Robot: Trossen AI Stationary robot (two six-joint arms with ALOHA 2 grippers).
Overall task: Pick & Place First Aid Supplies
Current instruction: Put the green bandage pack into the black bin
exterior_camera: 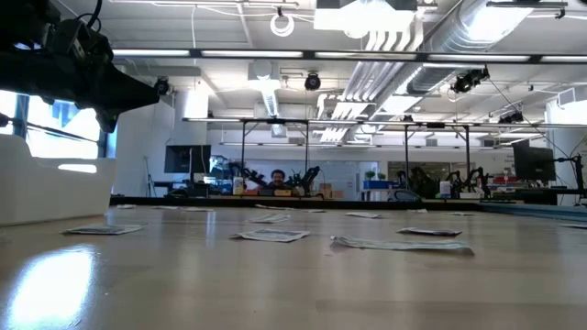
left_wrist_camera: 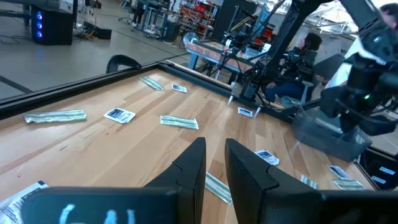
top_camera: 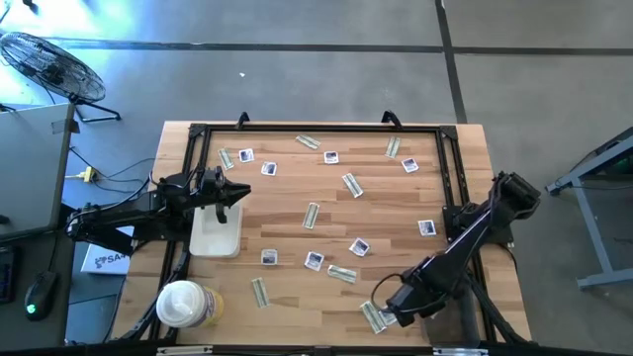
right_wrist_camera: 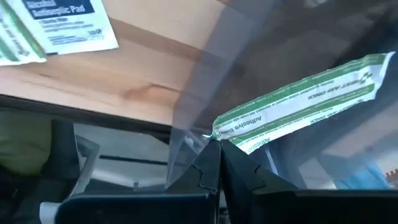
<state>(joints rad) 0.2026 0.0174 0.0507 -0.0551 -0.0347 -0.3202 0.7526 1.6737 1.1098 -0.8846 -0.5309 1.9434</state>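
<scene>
R gripper (top_camera: 381,316) sits at the near edge of the table (top_camera: 297,287), right of centre, fingers clenched on one end of an adhesive bandage strip (right_wrist_camera: 298,102). In the R wrist view the strip, white w/ green borders and print, sticks out from the pinched fingertips (right_wrist_camera: 217,155) and is lifted off the wood. An antiseptic pad packet (right_wrist_camera: 68,25) lies flat on the table behind it, another green-edged strip just beside that packet.

L gripper (top_camera: 237,190) is over the table's left side, above the far end of the white tray (top_camera: 216,237). L fingers (left_wrist_camera: 193,168) stand narrowly apart w/ a slim gap, nothing visible between them, so released. L wrist view looks across the wood toward the R arm.

Rest of the first aid supplies are scattered flat over the table: square white packets (top_camera: 329,157) w/ dark print and narrow pale strips (top_camera: 351,185) spread from the far rail to the near edge, mostly apart from each other. A strip (top_camera: 259,292) lies near the tub (top_camera: 180,303), which stands at the near left corner w/ its white lid on, near the tray's near end. The tray looks empty.

Low view: several packets (exterior_camera: 272,236) lie flat on the wood, tray wall (exterior_camera: 55,188) at left, L arm dark above it. A person (exterior_camera: 277,177) shows in the room far behind the table.
</scene>
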